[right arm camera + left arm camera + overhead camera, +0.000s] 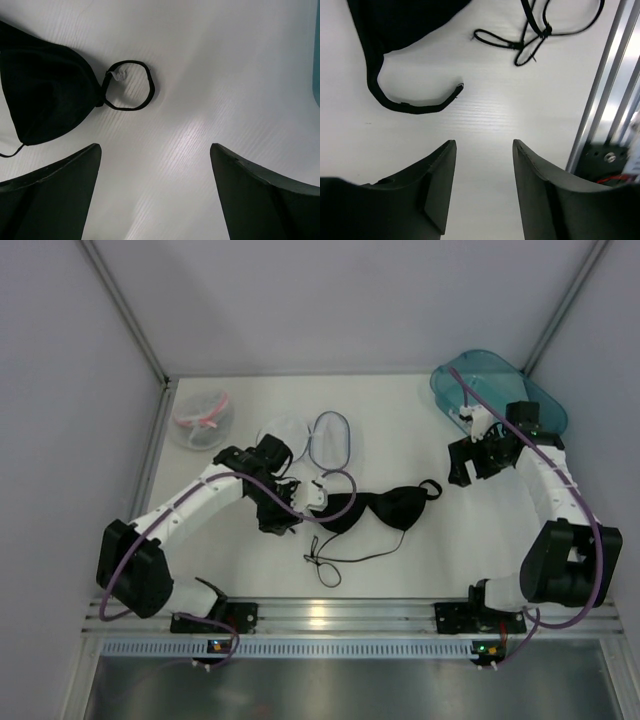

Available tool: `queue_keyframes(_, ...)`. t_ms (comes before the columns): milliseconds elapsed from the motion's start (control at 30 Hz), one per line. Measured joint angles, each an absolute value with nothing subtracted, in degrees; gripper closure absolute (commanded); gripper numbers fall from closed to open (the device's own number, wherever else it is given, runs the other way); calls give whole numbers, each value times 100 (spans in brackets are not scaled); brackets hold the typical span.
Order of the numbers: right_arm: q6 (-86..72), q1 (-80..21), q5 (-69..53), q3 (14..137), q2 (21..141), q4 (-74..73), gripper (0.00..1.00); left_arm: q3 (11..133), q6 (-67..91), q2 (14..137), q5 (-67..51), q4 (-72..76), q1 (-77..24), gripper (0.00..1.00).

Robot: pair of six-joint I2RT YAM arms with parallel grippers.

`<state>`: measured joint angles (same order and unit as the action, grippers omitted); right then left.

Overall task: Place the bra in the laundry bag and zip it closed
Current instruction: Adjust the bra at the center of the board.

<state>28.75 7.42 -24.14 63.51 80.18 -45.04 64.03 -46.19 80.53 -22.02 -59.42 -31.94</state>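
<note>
1. Left gripper [484, 145]: jaws partly apart, nothing between them, only bare table [485, 110] below. Touching nothing; a curved black strap end just ahead of the fingertips, clear of them.
2. Right gripper [155, 147]: jaws spread wide, empty, over bare table. Near the right end of the bra, not in contact with it.
3. Bra [385, 508]: flat on the table at mid-width, between the two grippers. Long axis left to right in the top view, right end slightly farther from the arm bases. Cups side by side; small strap loop at the right end; thin straps trailing toward the near edge.
4. Laundry bag [310, 435]: opened into two round halves, lying side by side just beyond the bra and beside the left wrist. Bra outside it.
5. Small white tag [119, 75] at the strap loop; any writing too small to read.
</note>
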Motion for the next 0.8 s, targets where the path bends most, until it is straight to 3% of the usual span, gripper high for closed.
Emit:
queue_keyframes(100,2869,742,-2482,6353,8055,-4508,9,6340,-5677,8154,-2128,-6130,-3197,39)
queue_keyframes(200,2867,742,-2517,6353,8079,-4525,8,6462,-6510,8683,-2095,-6143,-3197,38)
queue_keyframes(600,2974,742,-2438,6353,8077,-4685,7,6853,-8187,9948,-2226,-6108,-3197,48)
queue_keyframes(700,3011,744,-2373,6353,8077,-4692,7,6847,-8340,10141,-2220,-6108,-3205,52)
queue_keyframes(800,3044,766,-2359,6353,8077,-4696,7,6794,-8414,10278,-2193,-6093,-3208,70)
